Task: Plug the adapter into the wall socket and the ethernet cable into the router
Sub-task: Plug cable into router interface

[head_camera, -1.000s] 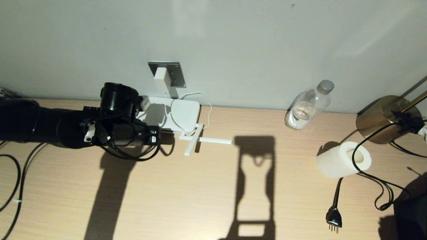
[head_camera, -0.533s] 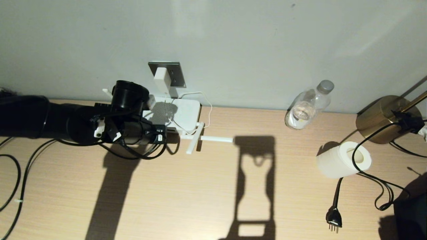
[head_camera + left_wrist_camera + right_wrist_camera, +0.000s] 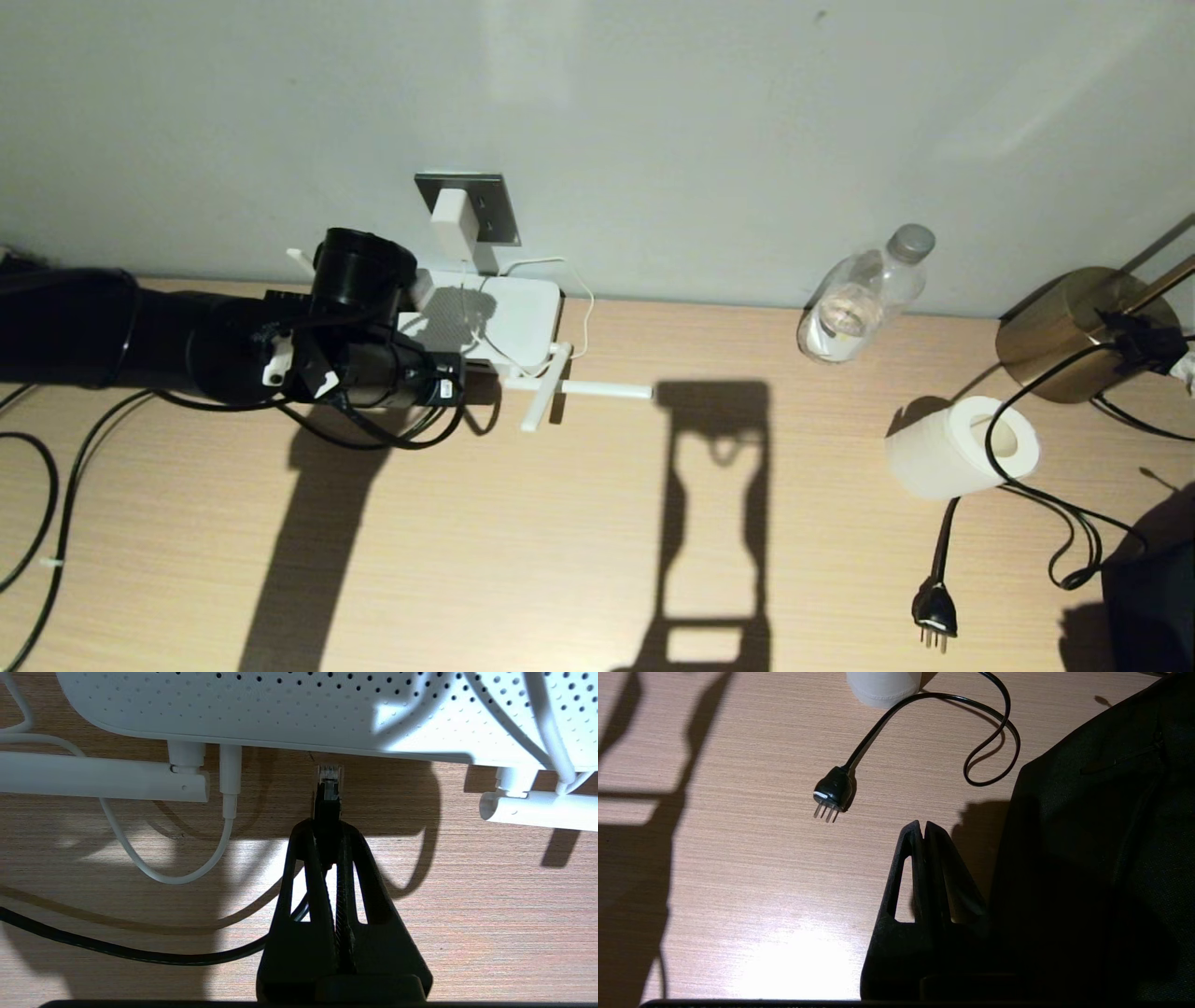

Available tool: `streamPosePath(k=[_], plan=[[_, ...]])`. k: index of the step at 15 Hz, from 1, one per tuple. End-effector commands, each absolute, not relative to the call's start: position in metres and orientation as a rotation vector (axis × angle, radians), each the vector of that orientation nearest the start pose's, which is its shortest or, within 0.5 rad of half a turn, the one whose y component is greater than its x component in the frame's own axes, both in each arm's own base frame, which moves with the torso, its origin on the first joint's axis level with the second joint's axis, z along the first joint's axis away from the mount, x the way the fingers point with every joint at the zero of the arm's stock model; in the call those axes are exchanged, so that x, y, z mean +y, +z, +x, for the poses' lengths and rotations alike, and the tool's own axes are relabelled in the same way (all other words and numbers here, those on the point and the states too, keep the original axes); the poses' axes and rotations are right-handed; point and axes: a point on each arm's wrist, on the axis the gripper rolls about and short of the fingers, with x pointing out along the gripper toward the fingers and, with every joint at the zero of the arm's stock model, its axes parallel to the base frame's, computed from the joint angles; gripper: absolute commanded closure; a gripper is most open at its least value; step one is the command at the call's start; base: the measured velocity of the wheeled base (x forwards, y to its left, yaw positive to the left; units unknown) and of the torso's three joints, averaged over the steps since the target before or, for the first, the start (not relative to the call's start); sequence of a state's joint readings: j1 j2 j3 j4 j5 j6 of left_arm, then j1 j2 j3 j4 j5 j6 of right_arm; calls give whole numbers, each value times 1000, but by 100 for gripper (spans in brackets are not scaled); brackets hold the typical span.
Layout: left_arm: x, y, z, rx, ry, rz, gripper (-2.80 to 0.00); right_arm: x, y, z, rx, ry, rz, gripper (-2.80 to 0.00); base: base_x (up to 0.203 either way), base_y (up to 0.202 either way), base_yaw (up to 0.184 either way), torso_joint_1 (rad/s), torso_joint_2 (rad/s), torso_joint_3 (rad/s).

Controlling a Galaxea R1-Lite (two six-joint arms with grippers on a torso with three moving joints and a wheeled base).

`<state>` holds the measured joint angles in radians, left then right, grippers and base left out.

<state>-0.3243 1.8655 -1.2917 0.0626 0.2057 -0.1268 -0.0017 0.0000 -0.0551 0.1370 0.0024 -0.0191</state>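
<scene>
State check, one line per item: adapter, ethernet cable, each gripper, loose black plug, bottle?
Adapter: plugged into wall socket.
Ethernet cable: held, not yet in router.
Left gripper: shut on ethernet cable.
Right gripper: shut, empty.
Black plug: unplugged.
Bottle: capped.

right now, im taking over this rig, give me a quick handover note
Left tool: shut on the ethernet cable, clear connector just short of the router edge, not yet in.
Right tool: shut, empty, parked over the table near a black three-pin plug.
Done: adapter sits in the wall socket.
Left: push the connector into the router port.
</scene>
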Motion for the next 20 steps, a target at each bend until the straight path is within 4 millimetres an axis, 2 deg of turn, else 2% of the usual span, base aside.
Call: streamPosePath(k=[1, 20], plan=[[-109, 195, 341, 620, -72, 43, 0, 0, 77, -28, 83, 2, -20, 0, 0, 0, 0, 0, 0, 0], [-113, 203, 357, 589, -49, 41, 0, 0, 77, -28, 83, 2, -20, 0, 0, 0, 0, 0, 0, 0]])
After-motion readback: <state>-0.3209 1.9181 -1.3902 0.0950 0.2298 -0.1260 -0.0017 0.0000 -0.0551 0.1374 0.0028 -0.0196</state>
